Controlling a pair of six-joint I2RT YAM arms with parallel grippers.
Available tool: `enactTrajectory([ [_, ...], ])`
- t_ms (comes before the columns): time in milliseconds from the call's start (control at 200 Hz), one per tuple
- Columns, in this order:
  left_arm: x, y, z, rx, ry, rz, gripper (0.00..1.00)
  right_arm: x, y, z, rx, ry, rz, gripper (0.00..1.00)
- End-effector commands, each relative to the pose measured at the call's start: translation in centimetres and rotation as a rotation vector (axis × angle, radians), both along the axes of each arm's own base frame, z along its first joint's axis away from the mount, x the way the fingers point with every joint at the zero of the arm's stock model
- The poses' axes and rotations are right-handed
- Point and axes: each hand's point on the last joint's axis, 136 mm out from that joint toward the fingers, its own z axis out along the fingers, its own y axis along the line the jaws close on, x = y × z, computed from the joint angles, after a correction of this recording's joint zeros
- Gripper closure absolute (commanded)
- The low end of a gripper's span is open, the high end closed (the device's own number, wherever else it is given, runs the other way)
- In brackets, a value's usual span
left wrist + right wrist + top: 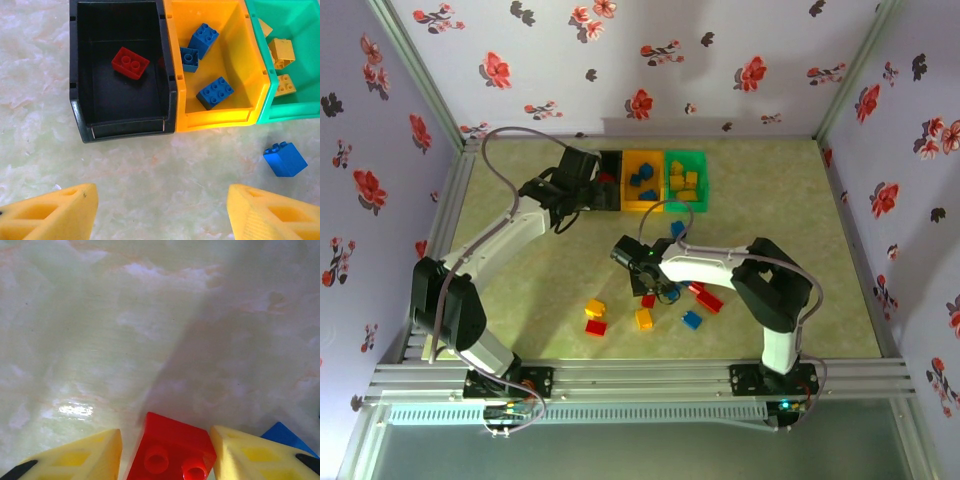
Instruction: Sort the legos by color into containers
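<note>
Left gripper (592, 188) empty; right gripper (655, 288) astride a red lego (172, 452).
Top view: loose legos (643, 319) mid-table; left wrist: fingers (65, 210) wide apart before black bin (125, 133), orange bin (215, 118), green bin (292, 113); right wrist: red lego between fingers, whether clamped I cannot tell.

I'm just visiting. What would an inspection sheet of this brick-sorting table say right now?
Surface: pale marbled tabletop.
Job's things: black bin holds a red brick; orange bin, three blue bricks; green bin, yellow bricks; scattered bricks near the arms.
Clutter: nothing seen.
Pincers: left pincer open, empty, facing the bins; right pincer astride a loose red brick, grip unclear.
Cables: grey cables loop along both arms.
Surroundings: flowered walls, metal frame.
</note>
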Motion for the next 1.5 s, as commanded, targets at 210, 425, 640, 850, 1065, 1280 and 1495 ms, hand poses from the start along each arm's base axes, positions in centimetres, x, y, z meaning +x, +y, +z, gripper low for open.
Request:
enactTrajectory([
  [210, -0.5, 0.5, 1.9, -0.038, -0.036, 0.013, 0.31, -0.3, 1.2, -1.0, -0.011, 0.045, 0.042, 0.57],
  [425, -0.7, 0.8, 2.0, -0.036, -0.039, 0.018, 0.31, 1.1, 1.6, -1.0, -0.009, 0.023, 0.067, 0.67],
  [640, -1.0, 1.4, 2.5, -0.031, -0.053, 0.038, 0.31, 3.8, 1.7, 0.1, 0.018, -0.022, 0.089, 0.71],
  [850, -1.3, 2.3, 3.3, -0.026, -0.071, 0.059, 0.31, 7.1, 2.7, 2.7, 0.071, -0.083, 0.15, 0.72],
  [1065, -2.1, 3.3, 3.6, -0.027, -0.081, 0.087, 0.31, 12.8, 4.1, 7.6, 0.152, -0.228, 0.18, 0.72],
  [1280, -3.3, 4.4, 3.5, -0.025, -0.079, 0.11, 0.31, 19.3, 6.4, 12.2, 0.281, -0.373, 0.185, 0.72],
  [1495, -4.4, 5.1, 4.1, -0.027, -0.089, 0.108, 0.31, 24.0, 8.6, 15.3, 0.443, -0.471, 0.202, 0.72],
])
